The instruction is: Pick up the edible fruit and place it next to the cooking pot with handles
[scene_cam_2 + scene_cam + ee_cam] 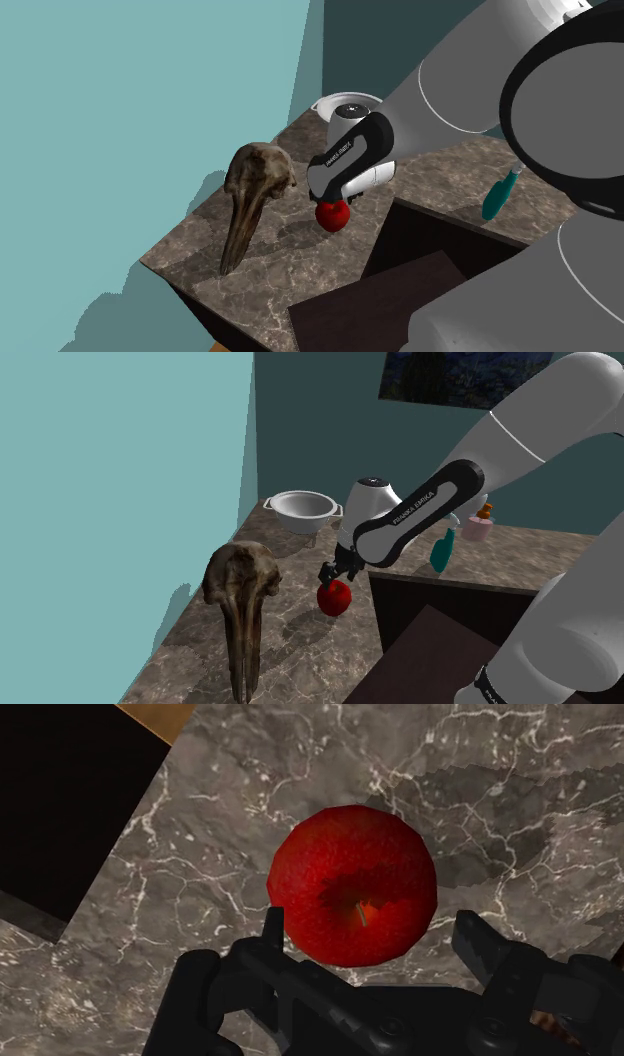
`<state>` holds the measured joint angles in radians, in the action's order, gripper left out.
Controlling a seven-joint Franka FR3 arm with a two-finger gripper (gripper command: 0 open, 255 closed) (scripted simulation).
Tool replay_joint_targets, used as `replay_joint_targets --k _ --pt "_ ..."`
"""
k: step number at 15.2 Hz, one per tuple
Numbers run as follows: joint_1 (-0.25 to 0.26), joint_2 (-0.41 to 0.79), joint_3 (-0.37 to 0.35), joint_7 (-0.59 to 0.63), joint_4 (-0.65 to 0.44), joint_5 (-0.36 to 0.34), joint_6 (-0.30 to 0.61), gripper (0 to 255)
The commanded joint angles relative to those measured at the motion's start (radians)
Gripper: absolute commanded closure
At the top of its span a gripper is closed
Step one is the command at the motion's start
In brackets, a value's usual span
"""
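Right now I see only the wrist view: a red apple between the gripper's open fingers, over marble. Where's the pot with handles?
Observer: The white pot stands at the counter's far corner by the wall, beyond the apple in the shoulder view.
Operator: Anything close to the apple?
Observer: A brown animal skull lies on the counter, to the shoulder view's left of the apple and apart from it.

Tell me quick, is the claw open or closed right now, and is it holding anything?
Claw: open, its fingers either side of the red apple, not clasping it.
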<state>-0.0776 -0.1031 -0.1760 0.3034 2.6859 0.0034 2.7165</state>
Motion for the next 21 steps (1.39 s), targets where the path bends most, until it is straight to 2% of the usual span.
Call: replay_joint_targets --k 1,5,6,15,21 --pt "0.0 0.002 0.0 0.001 0.0 -0.001 0.003 0" --pt "0.0 0.002 0.0 0.001 0.0 -0.001 0.003 0" --pt "0.0 0.002 0.0 0.001 0.0 -0.001 0.003 255" --pt "0.0 0.002 0.0 0.001 0.0 -0.001 0.003 255" --pt "0.008 -0.081 0.006 -0.019 -0.017 0.025 -0.097 255"
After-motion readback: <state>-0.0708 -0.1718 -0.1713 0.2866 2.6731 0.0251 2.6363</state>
